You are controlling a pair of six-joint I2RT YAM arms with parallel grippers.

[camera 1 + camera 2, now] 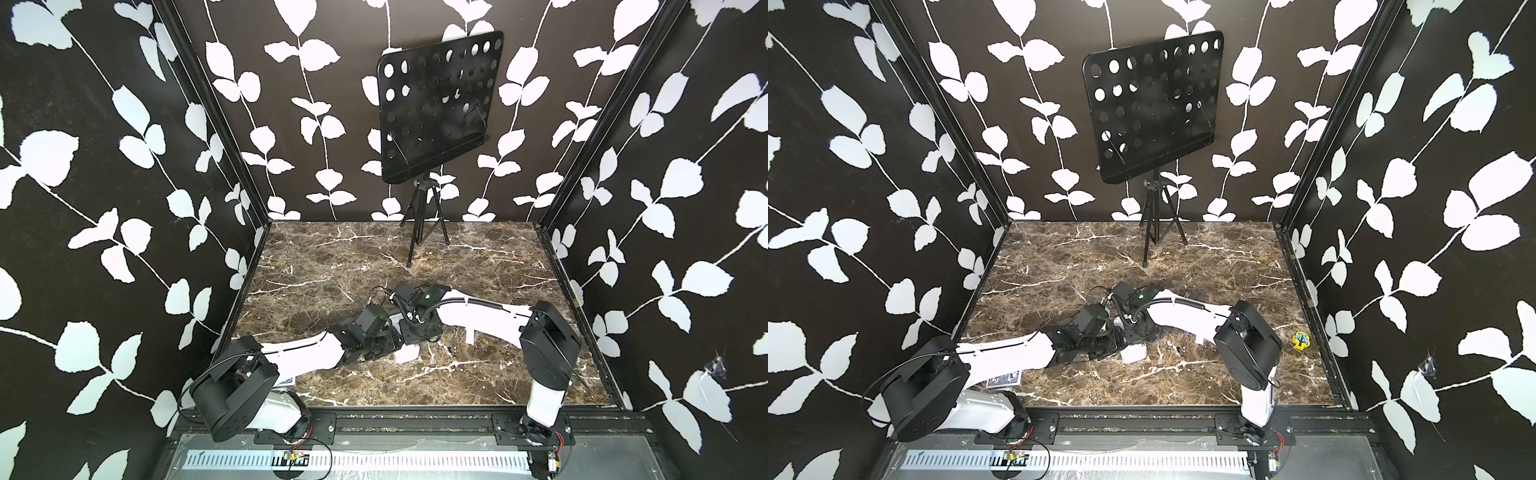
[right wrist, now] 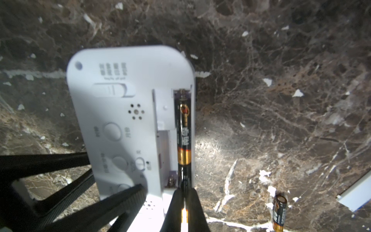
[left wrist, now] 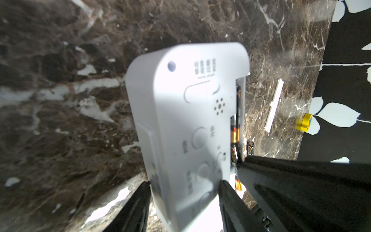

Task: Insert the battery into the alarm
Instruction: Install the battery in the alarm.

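The left pincer [image 3: 184, 181] is clamping the white alarm [image 3: 180, 112], its back facing up. The right pincer [image 2: 183, 193] is pinching a battery [image 2: 184, 178] in the alarm's open compartment, in line with a seated battery [image 2: 183, 130].

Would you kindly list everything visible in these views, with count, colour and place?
alarm: one, white, between the left jaws
seated battery: one, black and gold, in the alarm's open compartment
held battery: one, black and gold, in line behind it
loose battery: one, black and gold, on the table
battery cover: one, white, on the table
yellow block: one, by the right wall
card box: one, blue-patterned, under the left arm
music stand: one, black, at the back
table: one, brown marble
left gripper: black, gripping the alarm
right gripper: black, gripping the held battery
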